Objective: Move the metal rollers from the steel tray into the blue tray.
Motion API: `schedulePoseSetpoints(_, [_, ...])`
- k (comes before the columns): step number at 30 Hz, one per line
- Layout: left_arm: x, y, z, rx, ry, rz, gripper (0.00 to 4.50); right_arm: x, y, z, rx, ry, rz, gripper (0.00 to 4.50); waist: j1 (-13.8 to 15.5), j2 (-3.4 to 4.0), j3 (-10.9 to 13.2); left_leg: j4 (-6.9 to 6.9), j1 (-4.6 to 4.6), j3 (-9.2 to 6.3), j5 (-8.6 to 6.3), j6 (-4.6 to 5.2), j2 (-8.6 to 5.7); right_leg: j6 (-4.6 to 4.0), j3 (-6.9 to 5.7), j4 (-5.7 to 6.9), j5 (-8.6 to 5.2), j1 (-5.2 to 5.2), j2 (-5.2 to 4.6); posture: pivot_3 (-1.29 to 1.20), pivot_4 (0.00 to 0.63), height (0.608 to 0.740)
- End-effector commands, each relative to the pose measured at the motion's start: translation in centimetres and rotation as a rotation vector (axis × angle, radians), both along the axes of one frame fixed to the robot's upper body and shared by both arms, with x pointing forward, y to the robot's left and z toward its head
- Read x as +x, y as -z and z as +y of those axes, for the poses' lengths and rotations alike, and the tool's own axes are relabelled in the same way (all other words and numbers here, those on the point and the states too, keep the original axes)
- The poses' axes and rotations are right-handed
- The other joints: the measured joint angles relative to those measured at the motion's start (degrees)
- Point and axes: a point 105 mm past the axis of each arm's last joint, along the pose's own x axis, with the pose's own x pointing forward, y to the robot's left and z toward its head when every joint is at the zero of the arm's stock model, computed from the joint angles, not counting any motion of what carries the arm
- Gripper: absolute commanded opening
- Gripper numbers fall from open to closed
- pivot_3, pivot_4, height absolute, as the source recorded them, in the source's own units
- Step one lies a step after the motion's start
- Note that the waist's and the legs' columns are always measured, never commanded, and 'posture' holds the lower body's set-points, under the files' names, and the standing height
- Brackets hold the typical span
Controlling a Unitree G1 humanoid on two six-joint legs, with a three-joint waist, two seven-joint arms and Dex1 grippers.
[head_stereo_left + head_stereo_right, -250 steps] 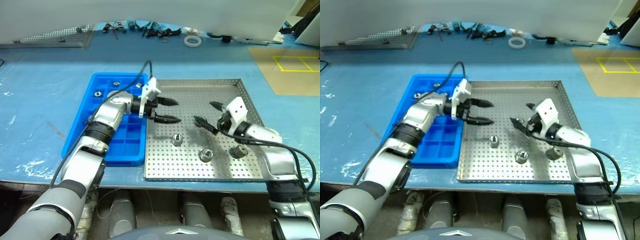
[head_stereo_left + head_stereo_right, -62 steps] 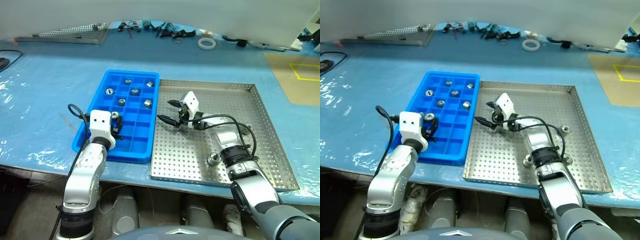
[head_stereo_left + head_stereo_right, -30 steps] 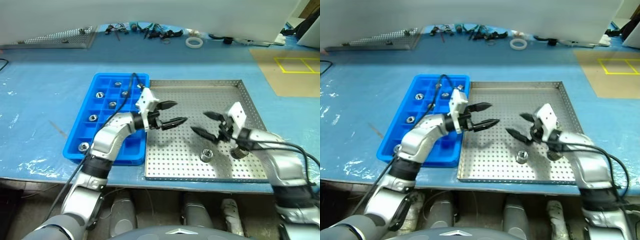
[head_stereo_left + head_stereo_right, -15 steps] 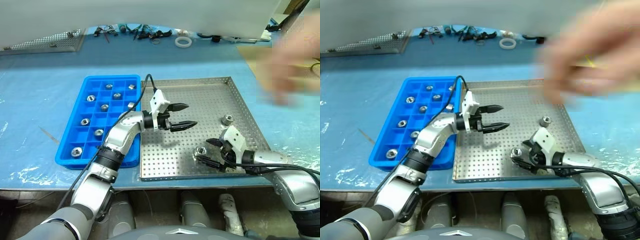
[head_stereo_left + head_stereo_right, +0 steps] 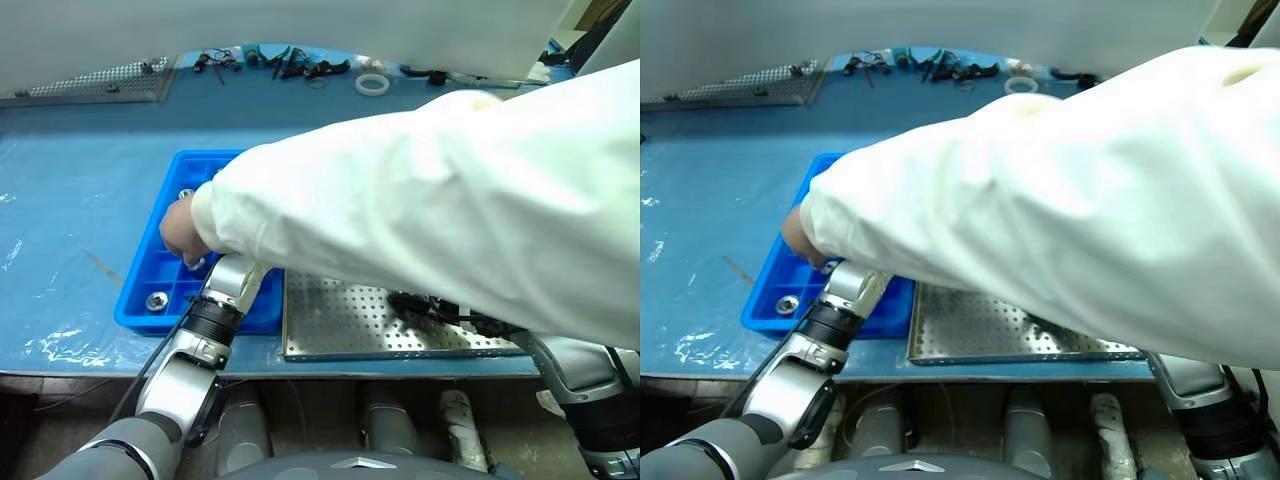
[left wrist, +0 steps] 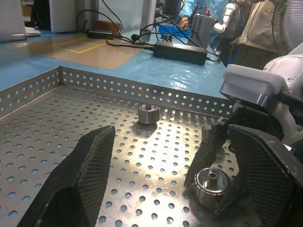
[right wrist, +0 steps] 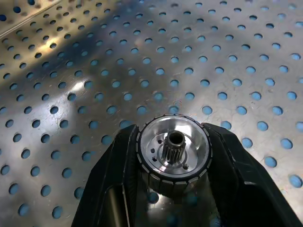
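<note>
The right pincer is clamped on a roller resting on the steel tray – small, dense, likely slick metal, best pinched across its ribbed rim – while the left pincer stands apart, another roller lying near the tray's far wall.

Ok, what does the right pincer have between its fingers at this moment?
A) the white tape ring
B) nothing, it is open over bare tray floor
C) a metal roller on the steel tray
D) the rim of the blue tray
C: in the right wrist view the right pincer is closed on a metal roller, fingers on both sides, over the perforated steel tray.
</note>
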Motion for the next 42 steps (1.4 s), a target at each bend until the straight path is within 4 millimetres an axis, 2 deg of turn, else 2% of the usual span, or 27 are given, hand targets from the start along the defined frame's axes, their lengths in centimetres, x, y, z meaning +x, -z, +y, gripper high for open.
schedulePoseSetpoints(1, [-0.4,-1.0,-0.2,-0.012,0.011,-0.050,4.03,0.7,-1.6,0.3,0.025,0.001,-0.080,1.64,0.0,0.00,0.0,0.00,0.00,0.00,0.00,0.00,0.00,0.00,0.00,0.00,0.00,0.00,0.00,-0.27,0.150,0.740])
schedulePoseSetpoints(7, [-0.4,-0.7,-0.2,0.000,0.010,-0.046,4.03,1.4,-2.6,0.6,0.053,0.005,-0.136,1.64,0.0,0.00,0.0,0.00,0.00,0.00,0.00,0.00,0.00,0.03,0.00,0.00,-0.01,0.00,0.00,-0.27,0.150,0.740])
schedulePoseSetpoints(12, [-0.3,-0.5,-0.3,0.012,0.004,-0.049,4.03,1.2,-2.0,0.7,0.021,-0.015,-0.125,1.64,0.0,0.00,0.0,-0.01,0.00,0.00,0.00,0.00,0.00,-0.01,0.00,0.00,0.01,0.00,0.00,-0.27,0.150,0.740])
schedulePoseSetpoints(35, [-0.4,-0.3,0.0,0.023,-0.010,-0.049,4.03,2.0,-1.9,1.2,-0.003,-0.045,-0.153,1.64,0.0,0.00,0.0,-0.04,-0.01,0.00,0.00,0.00,0.00,-0.02,-0.01,0.00,0.01,-0.01,0.00,-0.25,0.150,0.740])
schedulePoseSetpoints(40, [0.2,-0.6,0.5,0.007,-0.046,-0.047,4.03,3.2,-3.1,1.6,0.030,-0.011,-0.224,1.64,-0.1,0.00,0.0,-0.02,0.00,0.00,0.00,0.00,0.00,-0.02,0.00,0.00,0.01,-0.01,0.00,-0.24,0.150,0.740])
schedulePoseSetpoints(42, [1.0,-0.9,1.2,-0.005,-0.112,-0.054,4.03,4.1,-4.2,2.3,0.070,-0.001,-0.275,1.64,-0.1,0.00,0.0,-0.03,0.00,0.00,0.00,-0.01,0.00,-0.02,0.00,0.01,0.01,-0.03,0.01,-0.23,0.150,0.740])
